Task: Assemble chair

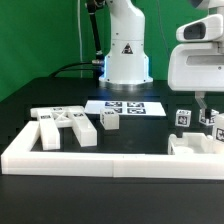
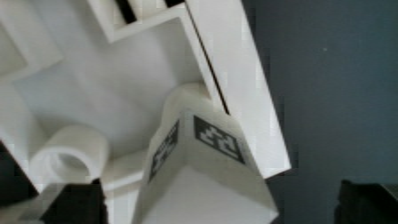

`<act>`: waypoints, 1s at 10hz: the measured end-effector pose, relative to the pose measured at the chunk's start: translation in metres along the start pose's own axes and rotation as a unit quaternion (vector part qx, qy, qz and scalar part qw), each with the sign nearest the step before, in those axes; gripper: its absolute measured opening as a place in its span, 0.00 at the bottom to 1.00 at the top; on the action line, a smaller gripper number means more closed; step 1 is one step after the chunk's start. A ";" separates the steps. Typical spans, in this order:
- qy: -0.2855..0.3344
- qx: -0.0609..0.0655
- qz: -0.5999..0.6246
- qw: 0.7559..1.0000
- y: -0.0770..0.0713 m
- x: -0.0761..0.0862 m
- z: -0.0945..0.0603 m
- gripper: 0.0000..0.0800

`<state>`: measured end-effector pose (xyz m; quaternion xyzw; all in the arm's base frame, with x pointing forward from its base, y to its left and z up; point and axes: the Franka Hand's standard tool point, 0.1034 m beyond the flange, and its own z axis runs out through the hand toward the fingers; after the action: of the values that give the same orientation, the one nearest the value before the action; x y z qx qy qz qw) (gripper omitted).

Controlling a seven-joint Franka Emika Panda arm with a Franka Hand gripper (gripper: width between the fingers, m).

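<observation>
Jaws: we see them wide open and gripping nothing; the two dark fingertips (image 2: 68,200) stand well apart in the wrist view.
Between the jaws: a white post (image 2: 210,150) with a square tag sits tilted in the gap; we cannot tell whether either fingertip touches it.
Beside the post: a short round peg (image 2: 71,152) and a flat white slab (image 2: 107,90).
Exterior view's left: we find loose chair parts (image 1: 62,126) lying on the table (image 1: 40,95), with a small block (image 1: 110,120) just beside them.
Middle: the marker board (image 1: 125,107) lies flat in front of the robot base (image 1: 125,50).
Exterior view's right: the jaws hang over tagged posts (image 1: 183,118) and a white piece (image 1: 195,147), behind the border wall (image 1: 100,158).
</observation>
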<state>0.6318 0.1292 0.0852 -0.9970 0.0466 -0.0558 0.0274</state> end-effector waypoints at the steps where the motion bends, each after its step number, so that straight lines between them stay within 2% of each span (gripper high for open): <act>1: 0.000 -0.001 -0.026 1.000 0.000 0.000 0.000 0.81; 4: 0.000 -0.003 -0.167 0.986 0.007 0.002 0.001 0.81; 5: -0.003 -0.008 -0.249 0.968 0.012 0.002 0.003 0.81; 7: -0.006 -0.016 -0.305 0.952 0.014 0.002 0.005 0.78; 8: -0.005 -0.016 -0.287 0.958 0.014 0.002 0.005 0.55; 9: -0.005 -0.016 -0.286 0.958 0.015 0.002 0.005 0.55; 10: -0.005 -0.016 -0.286 0.958 0.015 0.002 0.005 0.36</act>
<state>0.6328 0.1148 0.0793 -0.9693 -0.2396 -0.0551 -0.0058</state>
